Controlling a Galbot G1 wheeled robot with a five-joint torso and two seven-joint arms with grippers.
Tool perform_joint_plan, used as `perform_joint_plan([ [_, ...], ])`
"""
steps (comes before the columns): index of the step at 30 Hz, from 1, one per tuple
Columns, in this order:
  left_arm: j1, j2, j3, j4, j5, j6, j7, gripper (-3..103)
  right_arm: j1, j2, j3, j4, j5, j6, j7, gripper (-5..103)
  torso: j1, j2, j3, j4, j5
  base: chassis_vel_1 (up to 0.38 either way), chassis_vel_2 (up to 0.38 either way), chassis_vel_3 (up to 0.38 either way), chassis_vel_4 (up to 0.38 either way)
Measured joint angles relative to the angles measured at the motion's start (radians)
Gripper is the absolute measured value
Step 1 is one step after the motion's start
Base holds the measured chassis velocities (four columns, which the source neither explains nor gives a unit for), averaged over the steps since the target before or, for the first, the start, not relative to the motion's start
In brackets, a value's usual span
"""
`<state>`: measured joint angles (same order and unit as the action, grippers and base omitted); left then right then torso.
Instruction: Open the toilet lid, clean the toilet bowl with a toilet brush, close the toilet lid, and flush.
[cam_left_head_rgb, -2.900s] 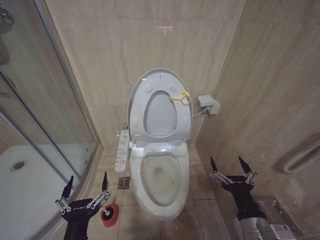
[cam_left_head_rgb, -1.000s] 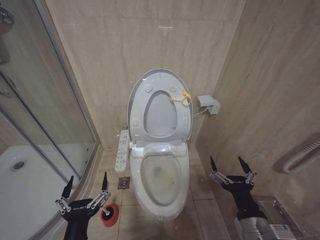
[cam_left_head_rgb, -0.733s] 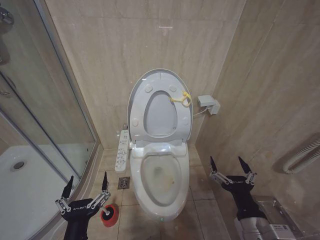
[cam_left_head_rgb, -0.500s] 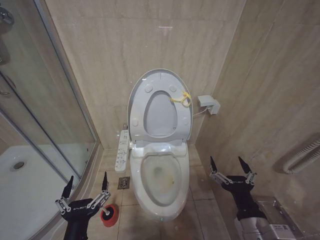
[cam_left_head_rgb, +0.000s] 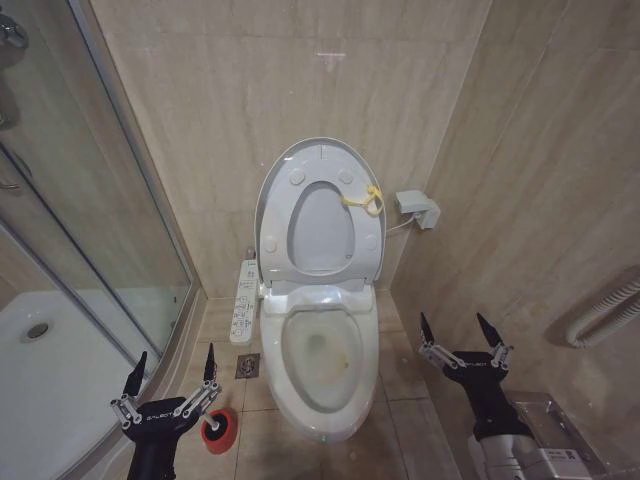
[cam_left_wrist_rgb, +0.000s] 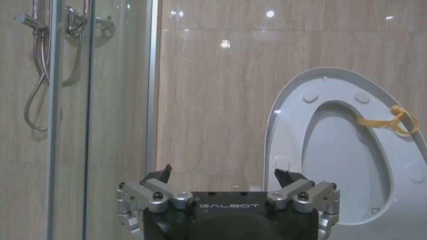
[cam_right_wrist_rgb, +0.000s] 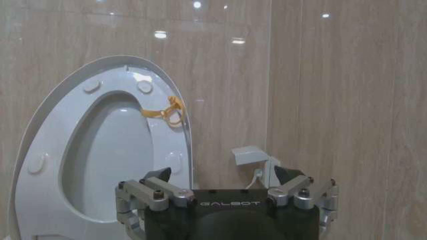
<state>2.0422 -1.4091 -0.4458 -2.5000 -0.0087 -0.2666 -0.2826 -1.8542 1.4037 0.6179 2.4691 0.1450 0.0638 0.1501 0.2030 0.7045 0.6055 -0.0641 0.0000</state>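
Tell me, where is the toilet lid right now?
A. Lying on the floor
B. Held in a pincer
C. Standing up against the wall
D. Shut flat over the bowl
C. The toilet lid stands upright against the wall with the seat raised in front of it, leaving the toilet bowl uncovered; the left pincer and right pincer hang open at either side, touching nothing.

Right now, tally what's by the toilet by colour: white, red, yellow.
White: 3 (toilet lid, seat, toilet bowl)
Red: 1 (brush holder)
Yellow: 1 (loop)
Total: 5
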Motion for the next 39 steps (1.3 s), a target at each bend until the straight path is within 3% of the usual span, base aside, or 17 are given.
perform_joint_plan([
  [7,-0.006,0.000,-0.004,0.001,-0.002,0.008,0.004,100,0.000,0.000,0.000,0.000,0.000,0.000,0.000,100,0.000,0.000,0.000,0.0000,0.0000,0.000,0.000,0.000,0.000],
  [10,-0.041,0.005,-0.026,0.011,-0.021,0.056,0.032,100,0.000,0.000,0.000,0.000,0.000,0.000,0.000,100,0.000,0.000,0.000,0.0001,0.0000,0.000,0.000,0.000,0.000],
  [14,-0.126,0.016,-0.081,0.036,-0.069,0.178,0.100,100,0.000,0.000,0.000,0.000,0.000,0.000,0.000,100,0.000,0.000,0.000,-0.0001,-0.0001,0.000,0.000,0.000,0.000],
  [15,-0.126,0.016,-0.081,0.036,-0.069,0.178,0.100,100,0.000,0.000,0.000,0.000,0.000,0.000,0.000,100,0.000,0.000,0.000,-0.0001,-0.0001,0.000,0.000,0.000,0.000],
  [19,-0.220,0.028,-0.140,0.063,-0.121,0.312,0.176,100,0.000,0.000,0.000,0.000,0.000,0.000,0.000,100,0.000,0.000,0.000,0.0000,-0.0001,0.000,0.000,0.000,0.000],
  [20,-0.220,0.028,-0.140,0.063,-0.121,0.312,0.176,100,0.000,0.000,0.000,0.000,0.000,0.000,0.000,100,0.000,0.000,0.000,0.0000,-0.0001,0.000,0.000,0.000,0.000],
  [23,-0.296,0.038,-0.190,0.086,-0.163,0.421,0.237,100,0.000,0.000,0.000,0.000,0.000,0.000,0.000,100,0.000,0.000,0.000,0.0001,-0.0001,0.000,0.000,0.000,0.000],
  [24,-0.296,0.038,-0.190,0.086,-0.163,0.421,0.237,100,0.000,0.000,0.000,0.000,0.000,0.000,0.000,100,0.000,0.000,0.000,0.0001,-0.0001,0.000,0.000,0.000,0.000],
  [27,-0.365,0.046,-0.234,0.107,-0.202,0.519,0.293,100,0.000,0.000,0.000,0.000,0.000,0.000,0.000,100,0.000,0.000,0.000,0.0000,-0.0001,0.000,0.000,0.000,0.000],
  [29,-0.387,0.049,-0.248,0.113,-0.214,0.549,0.311,100,0.000,0.000,0.000,0.000,0.000,0.000,0.000,100,0.000,0.000,0.000,0.0001,-0.0001,0.000,0.000,0.000,0.000],
  [32,-0.435,0.069,-0.311,0.128,-0.254,0.533,0.386,100,0.000,0.000,0.000,0.000,0.000,0.000,0.000,100,0.000,0.000,0.000,-0.0004,0.0001,0.000,0.000,0.000,0.000],
  [39,-0.437,0.073,-0.317,0.163,-0.251,0.470,0.420,100,0.000,0.000,0.000,0.000,0.000,0.000,0.000,100,0.000,0.000,0.000,0.0001,-0.0001,0.000,0.000,0.000,0.000],
])
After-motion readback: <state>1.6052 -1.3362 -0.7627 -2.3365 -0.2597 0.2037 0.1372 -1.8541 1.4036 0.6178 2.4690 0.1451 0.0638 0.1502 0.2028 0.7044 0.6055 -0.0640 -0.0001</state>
